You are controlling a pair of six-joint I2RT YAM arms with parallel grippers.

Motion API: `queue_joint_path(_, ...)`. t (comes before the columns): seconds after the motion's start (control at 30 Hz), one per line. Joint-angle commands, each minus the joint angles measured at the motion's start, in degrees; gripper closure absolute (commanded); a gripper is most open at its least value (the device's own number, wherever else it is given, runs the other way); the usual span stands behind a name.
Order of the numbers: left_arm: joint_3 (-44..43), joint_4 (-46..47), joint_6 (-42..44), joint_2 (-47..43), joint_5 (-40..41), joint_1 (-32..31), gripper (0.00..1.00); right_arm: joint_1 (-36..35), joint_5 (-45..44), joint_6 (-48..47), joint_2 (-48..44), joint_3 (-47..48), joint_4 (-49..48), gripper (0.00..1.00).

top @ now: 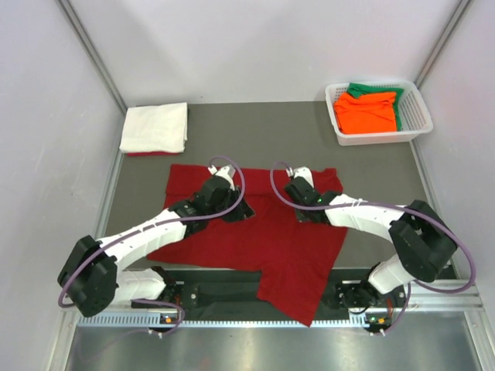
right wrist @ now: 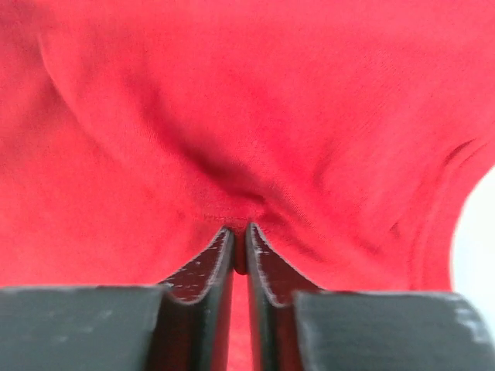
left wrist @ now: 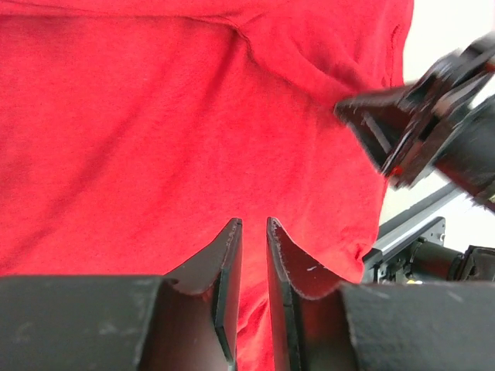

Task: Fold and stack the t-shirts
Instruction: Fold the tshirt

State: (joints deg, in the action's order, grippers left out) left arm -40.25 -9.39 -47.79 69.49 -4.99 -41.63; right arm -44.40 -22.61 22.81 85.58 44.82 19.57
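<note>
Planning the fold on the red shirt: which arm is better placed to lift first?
Right, probably. The right gripper is pinched on the red shirt, cloth puckering into its tips. The left gripper is over flat cloth, jaws slightly apart, no pucker; its grip is unclear.

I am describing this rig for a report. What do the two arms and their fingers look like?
The left arm and right arm have white links and bulky black joints. A thin purple-grey cable loops along each. The fingers are black, flat plates tapering to thin, scuffed tips.
</note>
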Motion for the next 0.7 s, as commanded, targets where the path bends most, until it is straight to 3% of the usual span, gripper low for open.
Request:
queue_joint_path(0.0,-1.4,5.4,-1.7,2.6,-1.8,-0.9,0.76,2.8,-4.2,-1.4,0.3,6.2,-2.3,0.92)
queue_joint_path(0.13,-3.1,8.9,-4.1,7.4,-4.1,-1.6,0.72,7.1,-2.3,-5.7,3.1,11.0,-2.3,0.92)
queue_joint_path(0.23,-5.4,12.9,-6.1,12.1,-5.6,-2.0,0.69,11.3,0.9,-7.8,4.6,14.9,-0.6,0.81)
queue_joint_path(0.33,-8.0,15.9,-8.2,16.9,-6.4,-2.3,0.66,13.7,4.1,-8.9,3.6,17.1,1.4,0.53)
queue_joint_path(0.37,-8.6,16.9,-8.8,18.1,-6.5,-2.4,0.65,14.6,5.2,-8.8,2.8,16.8,2.3,0.35)
queue_joint_path(0.4,-9.2,18.0,-10.0,20.7,-7.1,-2.5,0.65,15.0,7.6,-8.5,0.1,16.2,2.6,0.27)
queue_joint_path(0.47,-11.3,20.5,-11.2,23.3,-7.6,-2.9,0.65,16.6,9.7,-7.8,-2.5,14.9,3.9,0.23)
queue_joint_path(0.67,-13.7,25.8,-16.8,30.6,-7.3,-4.3,0.64,22.1,20.8,-4.3,-13.4,4.3,2.8,0.24)
